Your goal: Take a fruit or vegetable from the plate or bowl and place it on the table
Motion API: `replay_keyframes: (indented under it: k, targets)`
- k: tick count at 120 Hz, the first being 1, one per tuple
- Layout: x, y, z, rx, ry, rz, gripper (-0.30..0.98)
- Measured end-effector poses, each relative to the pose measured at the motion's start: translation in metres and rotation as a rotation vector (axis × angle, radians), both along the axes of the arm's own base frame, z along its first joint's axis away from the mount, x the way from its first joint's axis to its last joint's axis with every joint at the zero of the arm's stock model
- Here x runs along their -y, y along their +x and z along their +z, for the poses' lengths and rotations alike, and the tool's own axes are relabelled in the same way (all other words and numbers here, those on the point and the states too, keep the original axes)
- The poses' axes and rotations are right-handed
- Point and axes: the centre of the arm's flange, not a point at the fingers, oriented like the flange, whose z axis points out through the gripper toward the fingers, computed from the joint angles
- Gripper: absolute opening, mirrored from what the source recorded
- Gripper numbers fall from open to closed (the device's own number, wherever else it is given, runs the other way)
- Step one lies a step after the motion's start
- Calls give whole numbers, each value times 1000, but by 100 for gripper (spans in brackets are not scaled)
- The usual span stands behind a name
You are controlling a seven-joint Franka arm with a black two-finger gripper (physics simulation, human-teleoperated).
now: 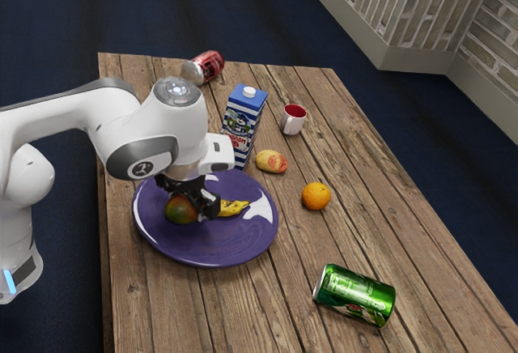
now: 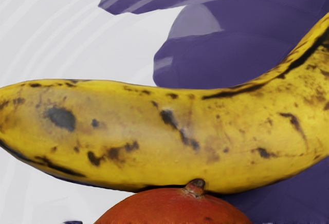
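Dark blue floor [image 1: 48, 37], with pale slatted and brick walls [image 1: 388, 13] beyond a planked wooden table [image 1: 146, 304]. Exterior view: white arm [image 1: 73, 114] entering from the exterior view's left, with black gripper [image 1: 191, 202] low over a purple plate [image 1: 214, 248] with white markings. On the plate, a red-green mango [image 1: 180, 210] at the gripper, and a yellow banana [image 1: 233, 208] just beside. State of the grip: impossible to tell whether apart, together or clamped on the mango. Near the plate, on the table: blue-and-white carton [image 1: 243, 122], upright; yellow-red fruit [image 1: 271, 161]; orange [image 1: 316, 197]. Farther off, white mug [image 1: 293, 120] with red interior, upright, and red can [image 1: 212, 64] on its side. Toward the exterior view's lower right, green can [image 1: 356, 295], also on its side. Wrist view: banana, dark-spotted and curved, lying across the plate's purple and white surface. Close under the hand, upper part of the mango, orange-red, with short brown stem [image 2: 195, 187] overlapping the banana's edge.
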Motion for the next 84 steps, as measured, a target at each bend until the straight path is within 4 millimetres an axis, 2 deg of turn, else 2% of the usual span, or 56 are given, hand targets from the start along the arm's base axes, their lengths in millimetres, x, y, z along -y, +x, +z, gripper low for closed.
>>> replay_keyframes:
  k: [25,49,73,84]
  targets:
    - [1,-1,2,3,-9,-2,43]
    - [1,-2,20,26,-48,-11,42]
    - [17,22,53,44,-72,-72,41]
    - [19,46,77,59,-73,-88,41]
